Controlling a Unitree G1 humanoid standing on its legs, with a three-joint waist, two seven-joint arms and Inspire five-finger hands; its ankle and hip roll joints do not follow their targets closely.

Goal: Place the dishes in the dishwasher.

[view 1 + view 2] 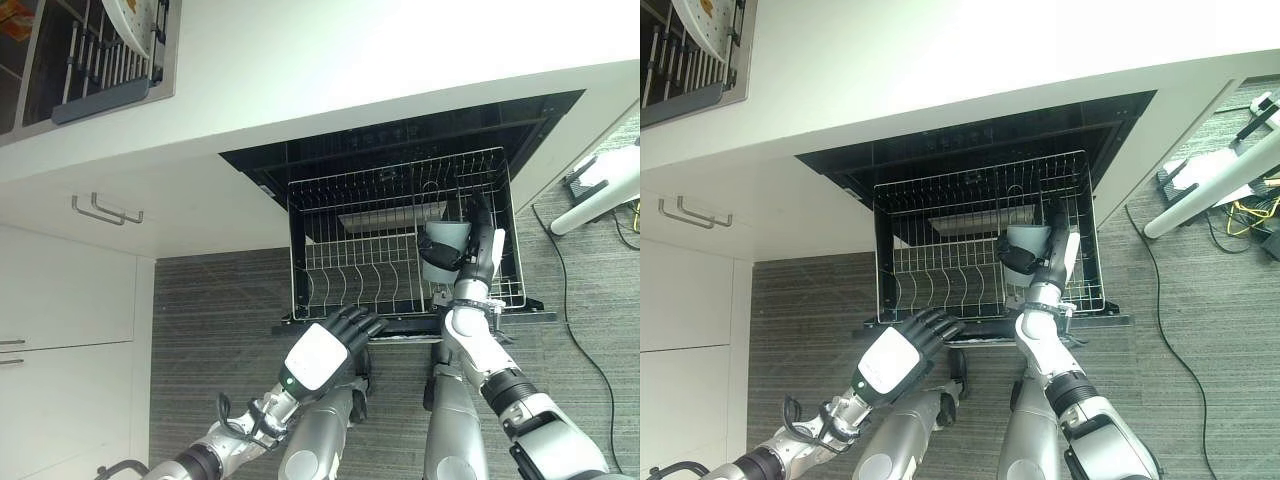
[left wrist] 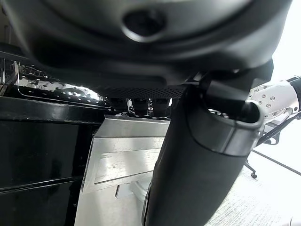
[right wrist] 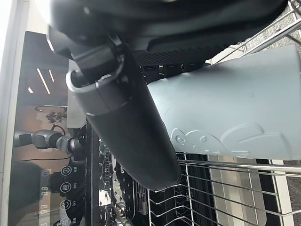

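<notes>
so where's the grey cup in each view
Left eye view: grey cup in the right hand, over the rack's right side.
Right eye view: grey cup, same place.
Right wrist view: cup beside the thumb.
Left wrist view: none.
Shared landmark: wire dishwasher rack.

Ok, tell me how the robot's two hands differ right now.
The right hand is curled round a grey cup over the wire rack; the left hand holds nothing. The right hand reaches over the pulled-out rack, while the left hand hangs in front of the rack's front edge, fingers loosely bent. Both are dark.
</notes>
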